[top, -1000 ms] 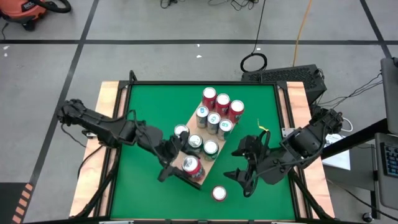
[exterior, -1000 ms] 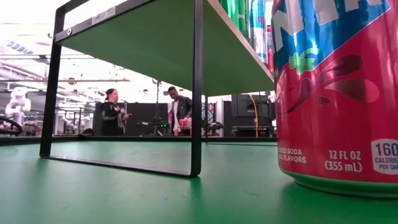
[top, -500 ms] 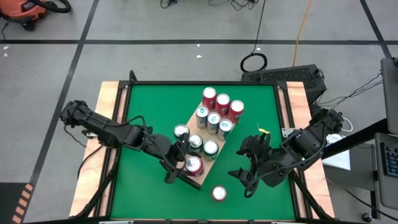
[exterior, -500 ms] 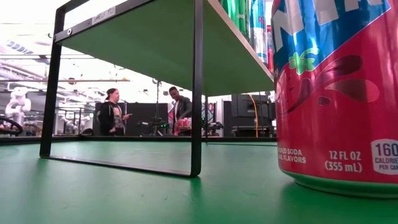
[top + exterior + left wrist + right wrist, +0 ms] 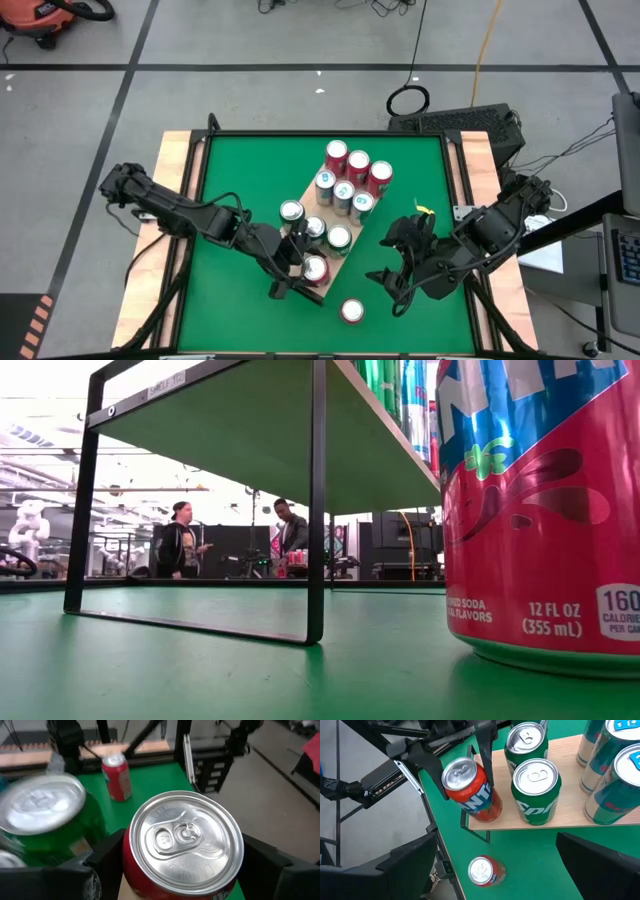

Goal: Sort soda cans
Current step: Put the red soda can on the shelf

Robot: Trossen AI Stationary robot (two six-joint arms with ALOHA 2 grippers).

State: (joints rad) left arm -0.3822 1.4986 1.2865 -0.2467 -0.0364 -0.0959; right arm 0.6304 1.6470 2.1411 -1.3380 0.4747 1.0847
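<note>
A: From above, a green desk (image 5: 240,170) on a grey floor, and a raised wooden board (image 5: 318,195) crowded with soda cans (image 5: 352,180). The left claw (image 5: 300,268) is clamped on a red can (image 5: 314,268) at the board's near end.

B: The right claw (image 5: 385,290) hangs released near a lone red can on the mat (image 5: 352,311).

A: Down low, that lone can fills the right side, the board's black frame (image 5: 316,510) beside it, two people (image 5: 230,540) far behind.

B: Left wrist: the silver top sits between both fingers (image 5: 100,865).

A: Right wrist: the gripped can leans at the board's edge beside two green Sprite cans (image 5: 532,775).
</note>
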